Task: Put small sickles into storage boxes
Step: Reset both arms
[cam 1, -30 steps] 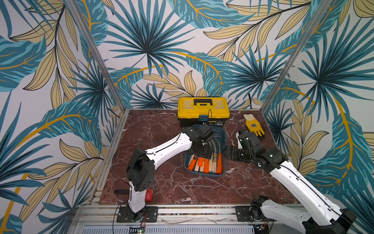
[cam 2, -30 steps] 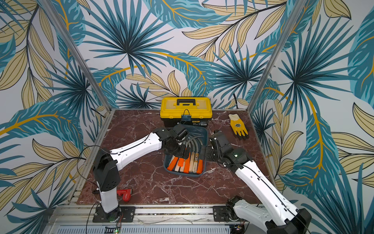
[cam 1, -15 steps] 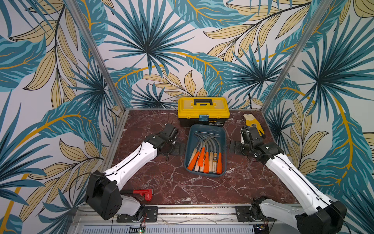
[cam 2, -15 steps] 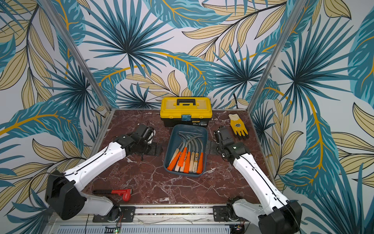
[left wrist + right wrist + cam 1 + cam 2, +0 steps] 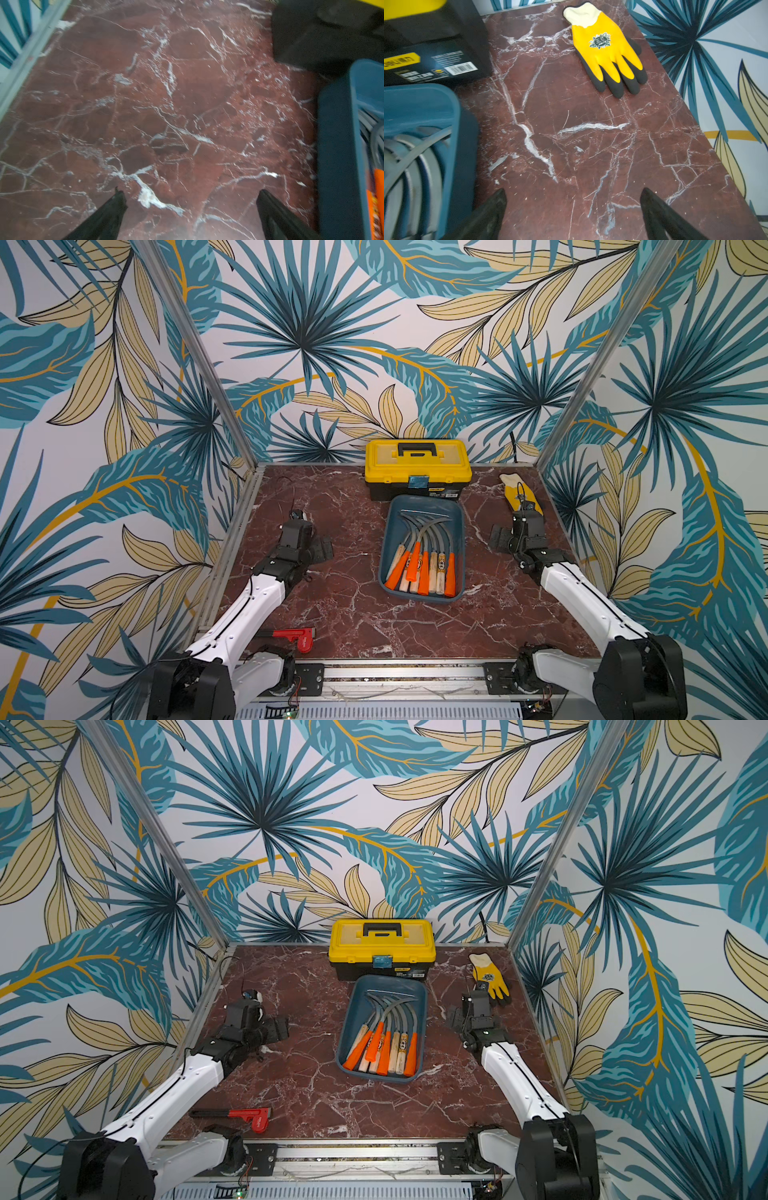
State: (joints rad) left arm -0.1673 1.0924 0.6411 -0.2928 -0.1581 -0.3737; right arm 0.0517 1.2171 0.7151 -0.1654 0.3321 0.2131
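Worktop [image 5: 353, 614] holds no loose sickles [image 5: 419, 564]; left tool [image 5: 191, 193] and right tool [image 5: 573, 193], wide open and empty, have drawn back with the tray [image 5: 388, 531] between them, so the task seems done.

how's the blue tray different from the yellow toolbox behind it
The blue tray is open-topped, with sickles showing inside; the yellow toolbox has its lid down. The blue tray is shallow and one colour; the yellow toolbox is taller, yellow over a black base, with a black carry handle. The blue tray runs lengthwise toward the robot; the yellow toolbox sits crosswise by the back wall. Both are rectangular boxes on the marble table.
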